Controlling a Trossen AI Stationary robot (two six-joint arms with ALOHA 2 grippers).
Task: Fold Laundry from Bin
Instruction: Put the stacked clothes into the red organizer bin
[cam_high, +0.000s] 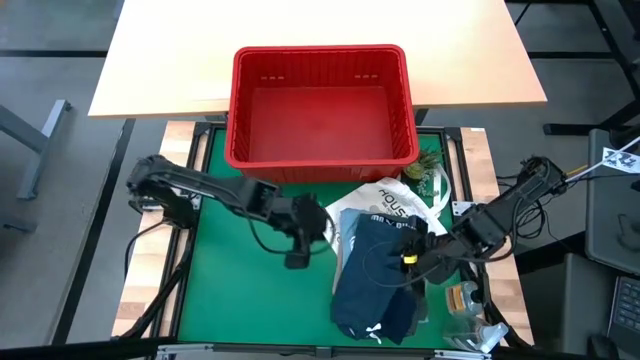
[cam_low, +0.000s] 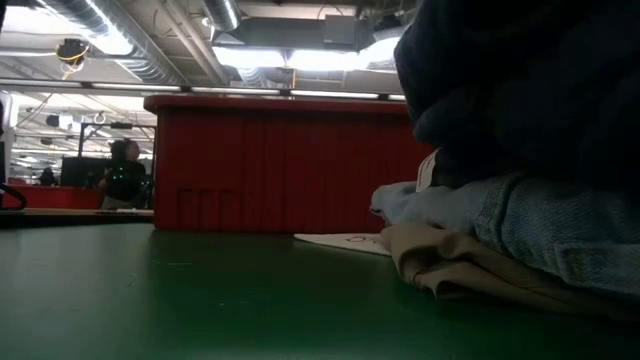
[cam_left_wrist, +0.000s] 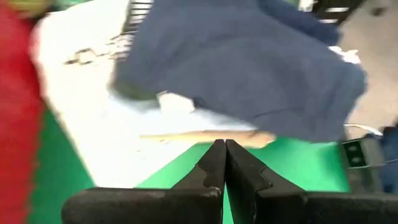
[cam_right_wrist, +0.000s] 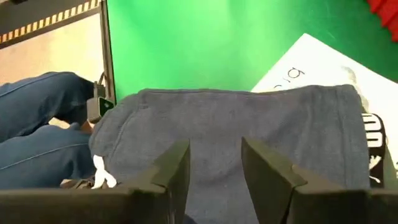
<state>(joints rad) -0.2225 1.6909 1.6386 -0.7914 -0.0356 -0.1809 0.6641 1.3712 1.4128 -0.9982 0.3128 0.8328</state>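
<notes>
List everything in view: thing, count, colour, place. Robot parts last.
bin: one, red, empty, at the mat's far edge.
navy shorts: one, dark blue, top of the pile on the mat's right side.
tote bag: one, white with dark print, under the pile, near the bin.
beige garment: one, bottom of the pile.
light blue garment: one, between the beige garment and the shorts.
mat: one, green.
people: two, one in the far background, one in blue jeans by the mat's near edge.
left gripper: shut, beside the pile.
right gripper: open, over the shorts.
</notes>
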